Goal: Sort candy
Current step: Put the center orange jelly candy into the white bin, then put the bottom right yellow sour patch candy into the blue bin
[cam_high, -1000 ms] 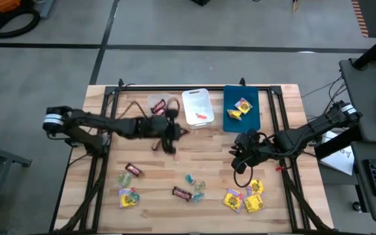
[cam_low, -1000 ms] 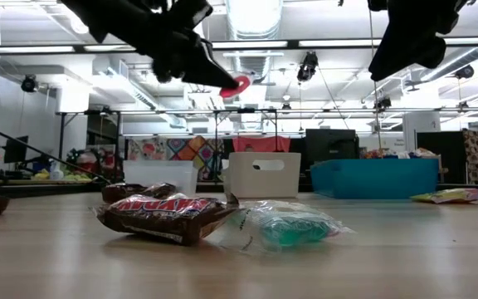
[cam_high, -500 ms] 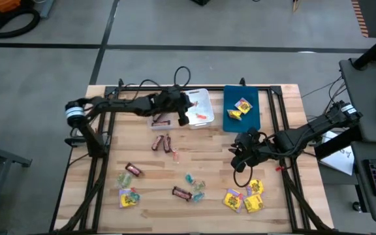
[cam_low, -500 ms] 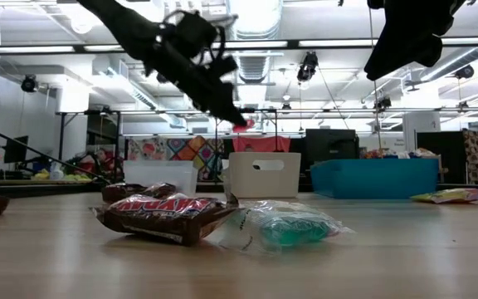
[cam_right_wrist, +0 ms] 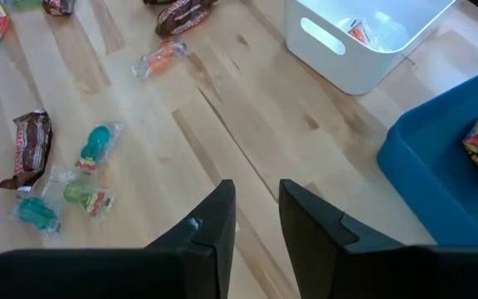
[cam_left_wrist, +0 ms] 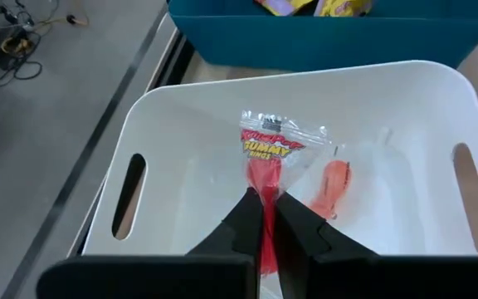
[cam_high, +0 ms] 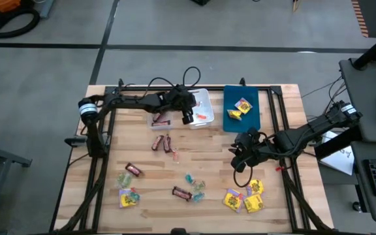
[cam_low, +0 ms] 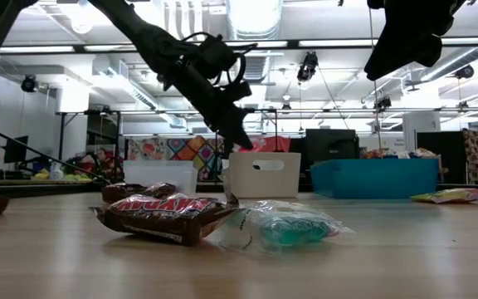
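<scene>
My left gripper (cam_left_wrist: 264, 199) hangs over the white tray (cam_left_wrist: 305, 79), shut on a clear packet with a red sweet (cam_left_wrist: 265, 154). The high view shows this gripper (cam_high: 189, 116) at the white tray's left side (cam_high: 187, 98). Another red piece (cam_left_wrist: 332, 184) lies on the tray's floor. My right gripper (cam_right_wrist: 257, 195) hovers open above bare wood right of centre (cam_high: 239, 163), with nothing between its fingers. Loose candy lies on the near half of the table: dark mini bars (cam_high: 162, 142), teal pieces (cam_high: 194, 183) and yellow packets (cam_high: 243, 199). My left gripper pinches the packet's red end (cam_left_wrist: 264, 214) between its two fingers. The fingers slant down from the table's left side. The packet sticks out past the fingertips, its printed end (cam_left_wrist: 270, 143) foremost, lifted clear above the tray's floor.
A blue tray (cam_high: 250, 119) with yellow packets stands right of the white one. A clear tray (cam_high: 156, 104) with a dark bar stands to its left. More candy lies near the front left (cam_high: 128, 197). Black frame rails run along the table's sides.
My left gripper has swung from above the table's middle toward the far edge and the right, sinking a little, and now hangs over the white tray. It has stayed shut on the red packet, which travelled with it clear of the table.
</scene>
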Controlling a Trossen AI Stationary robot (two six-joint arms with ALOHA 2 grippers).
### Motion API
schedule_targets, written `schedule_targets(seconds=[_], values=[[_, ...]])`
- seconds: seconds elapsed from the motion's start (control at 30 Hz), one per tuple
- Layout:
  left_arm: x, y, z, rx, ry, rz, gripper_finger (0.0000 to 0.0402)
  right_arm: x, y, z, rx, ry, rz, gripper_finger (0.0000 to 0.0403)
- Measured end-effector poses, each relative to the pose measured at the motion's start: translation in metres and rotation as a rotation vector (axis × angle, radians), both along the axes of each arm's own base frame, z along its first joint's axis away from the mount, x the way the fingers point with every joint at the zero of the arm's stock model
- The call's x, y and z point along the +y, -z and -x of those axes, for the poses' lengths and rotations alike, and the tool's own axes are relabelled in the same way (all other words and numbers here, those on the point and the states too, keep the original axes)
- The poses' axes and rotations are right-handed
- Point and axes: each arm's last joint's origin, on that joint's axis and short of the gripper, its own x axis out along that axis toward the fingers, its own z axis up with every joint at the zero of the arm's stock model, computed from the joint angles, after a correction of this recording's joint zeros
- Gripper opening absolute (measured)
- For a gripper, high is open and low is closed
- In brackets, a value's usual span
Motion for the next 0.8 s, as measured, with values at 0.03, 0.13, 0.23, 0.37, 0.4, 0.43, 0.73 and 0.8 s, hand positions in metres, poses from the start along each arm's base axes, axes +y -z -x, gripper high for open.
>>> schedule_targets(seconds=[0.03,0.13,0.23,0.37,0.4,0.43,0.73,0.8], values=[[0.000,0.000,0.000,0.000,0.000,0.000,0.0004,0.000,0.000,0.000,0.000,0.000,0.000,0.0087],[0.000,-0.002,-0.001,0.006,0.000,0.002,0.0021,0.000,0.000,0.000,0.000,0.000,0.000,0.0091],[0.001,-0.004,-0.001,0.004,0.000,0.001,0.0044,0.000,0.000,0.000,0.000,-0.001,-0.001,0.0098],[0.001,-0.004,-0.001,0.005,0.000,0.002,0.0077,0.000,0.000,0.000,0.000,0.000,-0.001,0.0101],[0.001,-0.004,-0.001,0.005,0.000,0.002,0.0085,0.000,0.000,0.000,0.000,0.000,-0.002,0.0101],[0.001,-0.004,-0.001,0.005,0.000,0.002,0.0092,0.000,0.000,0.000,0.000,0.000,-0.002,0.0102],[-0.014,-0.024,0.009,0.027,0.011,0.036,0.0128,0.002,0.001,0.000,0.000,0.040,-0.128,0.0100],[-0.025,-0.036,0.013,0.004,0.046,0.068,0.0128,0.004,0.002,0.000,0.016,0.042,-0.205,0.0096]])
